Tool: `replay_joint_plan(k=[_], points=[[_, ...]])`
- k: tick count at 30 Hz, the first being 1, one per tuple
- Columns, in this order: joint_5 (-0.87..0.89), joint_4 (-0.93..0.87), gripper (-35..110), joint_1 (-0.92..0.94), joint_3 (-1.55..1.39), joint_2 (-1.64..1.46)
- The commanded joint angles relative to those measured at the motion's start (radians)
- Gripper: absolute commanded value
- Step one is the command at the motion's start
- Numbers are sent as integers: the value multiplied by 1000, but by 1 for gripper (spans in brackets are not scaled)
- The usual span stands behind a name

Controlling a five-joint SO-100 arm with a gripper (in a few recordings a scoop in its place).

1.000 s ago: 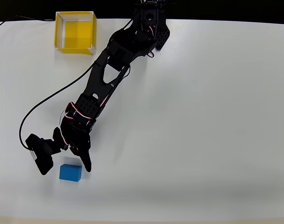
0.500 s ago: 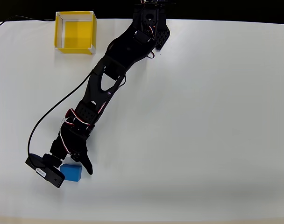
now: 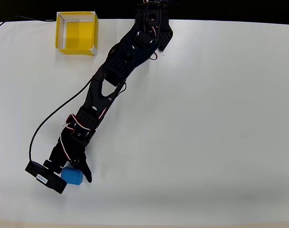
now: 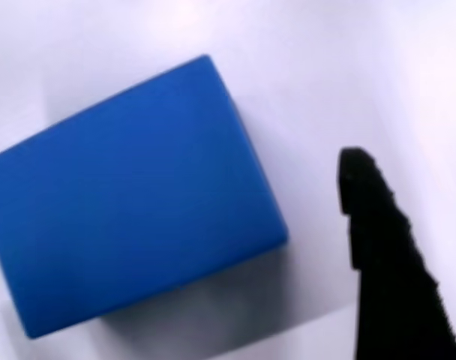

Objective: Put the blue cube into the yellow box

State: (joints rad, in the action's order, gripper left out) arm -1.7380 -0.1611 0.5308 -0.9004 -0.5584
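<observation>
White bench (image 3: 206, 118), arm reaching toward its near-left corner.
Pincer (image 3: 71, 176) stands wide around the blue cube (image 3: 72, 176), one finger (image 4: 385, 247) just beside it; yellow box (image 3: 76, 33) sits at the far-left edge.

White table (image 3: 206, 123) (evenly lit), black strip (image 3: 230, 9) behind far edge.

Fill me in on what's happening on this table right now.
A black robot arm is stretched across a white table toward a blue cube near the front left of the overhead view. Its gripper is open and down around the cube, which sits on the table. In the wrist view one finger stands beside the cube with a gap between them. The yellow box sits with nothing in it at the far left corner.
</observation>
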Motion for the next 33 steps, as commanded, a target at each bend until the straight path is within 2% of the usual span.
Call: replay_joint_plan(k=[1,21,33], points=[[0,40,64,21,160,-57],[0,64,61,-11,344,112],[-21,64,50,-18,359,144]])
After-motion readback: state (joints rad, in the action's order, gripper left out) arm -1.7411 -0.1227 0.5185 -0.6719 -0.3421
